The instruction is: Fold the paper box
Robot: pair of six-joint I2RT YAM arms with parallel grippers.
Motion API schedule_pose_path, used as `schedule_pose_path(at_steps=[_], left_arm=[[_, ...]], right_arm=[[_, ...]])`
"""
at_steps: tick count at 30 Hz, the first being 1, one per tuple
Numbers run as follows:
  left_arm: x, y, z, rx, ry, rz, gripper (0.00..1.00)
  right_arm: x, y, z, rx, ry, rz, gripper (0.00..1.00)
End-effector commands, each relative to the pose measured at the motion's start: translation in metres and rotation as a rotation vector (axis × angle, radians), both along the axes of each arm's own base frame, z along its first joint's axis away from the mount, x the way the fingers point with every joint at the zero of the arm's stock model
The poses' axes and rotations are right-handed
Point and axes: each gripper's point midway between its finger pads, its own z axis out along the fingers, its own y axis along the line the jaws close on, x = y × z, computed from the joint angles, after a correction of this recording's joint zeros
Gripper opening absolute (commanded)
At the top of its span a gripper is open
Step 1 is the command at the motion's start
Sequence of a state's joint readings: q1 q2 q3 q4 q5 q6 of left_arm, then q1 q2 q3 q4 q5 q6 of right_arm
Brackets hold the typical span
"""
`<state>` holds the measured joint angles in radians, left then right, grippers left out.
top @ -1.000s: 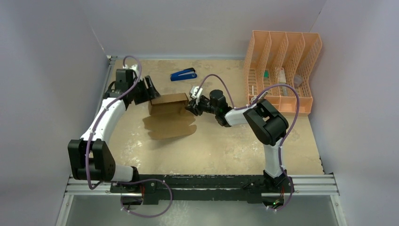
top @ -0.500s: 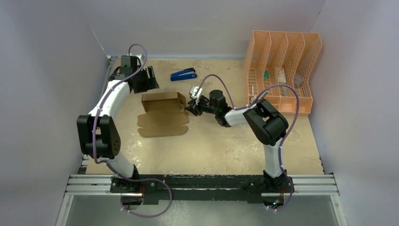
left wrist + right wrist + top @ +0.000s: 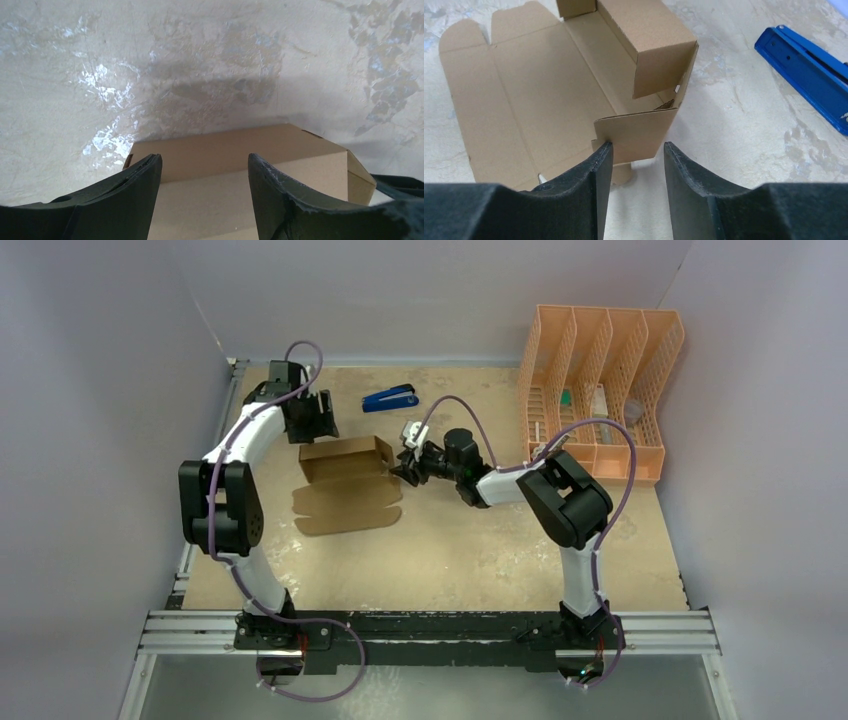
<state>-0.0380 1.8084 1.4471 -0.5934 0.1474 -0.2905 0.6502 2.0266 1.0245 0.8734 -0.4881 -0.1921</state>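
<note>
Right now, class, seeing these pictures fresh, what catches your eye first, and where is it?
The half-folded brown paper box lies mid-table, far wall raised, near flaps flat, with the open left end effector by its far left corner and the open right end effector at its right end flap. Next, the peach-orange mesh organizer stands far right, and a blue stapler lies beyond the box.

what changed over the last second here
The left gripper came down and shifted sideways near the far left corner of the paper box, jaws open. The box slid slightly left. The right gripper stayed at the box's right flap, and the blue stapler didn't move.
</note>
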Motion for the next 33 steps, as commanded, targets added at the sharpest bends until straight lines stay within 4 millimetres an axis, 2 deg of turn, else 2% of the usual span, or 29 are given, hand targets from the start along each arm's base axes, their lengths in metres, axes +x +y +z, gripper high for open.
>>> schedule_pose_path(at_steps=[1, 10, 15, 18, 20, 22, 27, 30, 33], left_arm=[[-0.007, -0.006, -0.006, 0.003, 0.007, -0.038, 0.63], [-0.027, -0.044, -0.016, -0.062, 0.047, -0.122, 0.59], [-0.034, -0.064, -0.014, -0.11, 0.051, -0.142, 0.58], [-0.036, -0.065, -0.014, -0.116, 0.055, -0.118, 0.58], [-0.036, -0.053, -0.014, -0.066, 0.062, -0.068, 0.57], [-0.033, -0.037, -0.004, -0.023, 0.045, -0.009, 0.58], [-0.035, 0.01, 0.041, -0.016, -0.046, 0.162, 0.62], [-0.058, 0.039, 0.063, 0.082, -0.052, 0.291, 0.69], [-0.087, 0.06, 0.072, 0.146, -0.065, 0.4, 0.75]], right_arm=[[0.004, 0.018, 0.027, 0.064, -0.046, 0.051, 0.46], [0.008, 0.03, 0.022, 0.06, -0.026, 0.089, 0.48], [-0.001, 0.036, 0.021, 0.06, -0.012, 0.117, 0.49], [-0.009, 0.037, 0.02, 0.06, -0.008, 0.127, 0.49], [-0.013, 0.035, 0.018, 0.057, 0.0, 0.126, 0.49], [-0.015, 0.031, 0.016, 0.049, 0.005, 0.115, 0.49], [-0.023, 0.026, 0.016, 0.034, 0.004, 0.124, 0.49], [-0.025, 0.023, 0.017, 0.029, 0.001, 0.126, 0.49], [-0.027, 0.023, 0.018, 0.029, 0.0, 0.131, 0.49]])
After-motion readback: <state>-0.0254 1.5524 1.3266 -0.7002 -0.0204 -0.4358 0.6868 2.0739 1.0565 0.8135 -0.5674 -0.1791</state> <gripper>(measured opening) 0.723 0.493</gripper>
